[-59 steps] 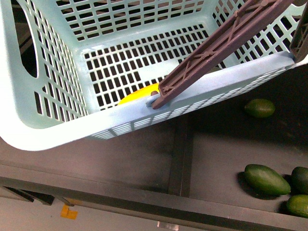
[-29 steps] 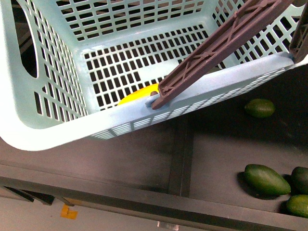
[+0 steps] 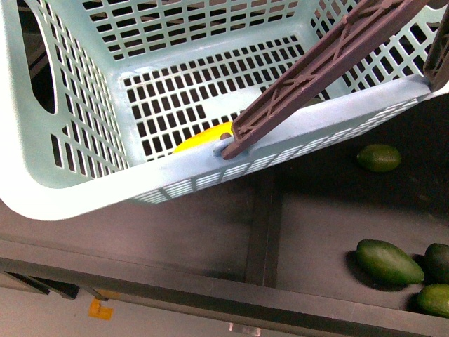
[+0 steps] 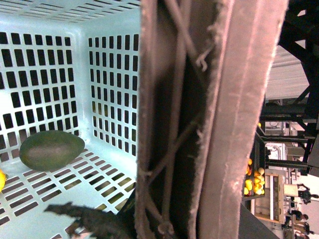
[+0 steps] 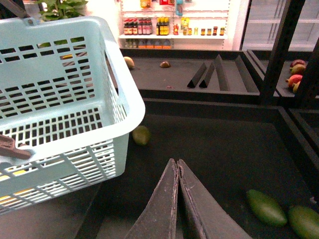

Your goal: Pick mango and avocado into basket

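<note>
The light teal basket (image 3: 84, 189) hangs tilted above the dark shelf and fills the top of the front view. Its brown handle (image 3: 316, 70) slants across it. My left gripper is shut on that handle (image 4: 199, 124), which fills the left wrist view; the gripper's dark tip shows at the bottom edge. Inside the basket lie the yellow mango (image 3: 203, 137), partly hidden by the rim, and a dark-green avocado (image 4: 51, 149) on the slotted floor. My right gripper (image 5: 177, 164) is shut and empty, over the dark shelf beside the basket (image 5: 75, 114).
More green avocados lie loose on the dark shelf (image 3: 379, 157) (image 3: 389, 261) (image 5: 266, 207) (image 5: 141, 135). A raised divider (image 3: 265, 225) splits the shelf. Black rack posts (image 5: 279, 50) and further shelves with fruit stand beyond.
</note>
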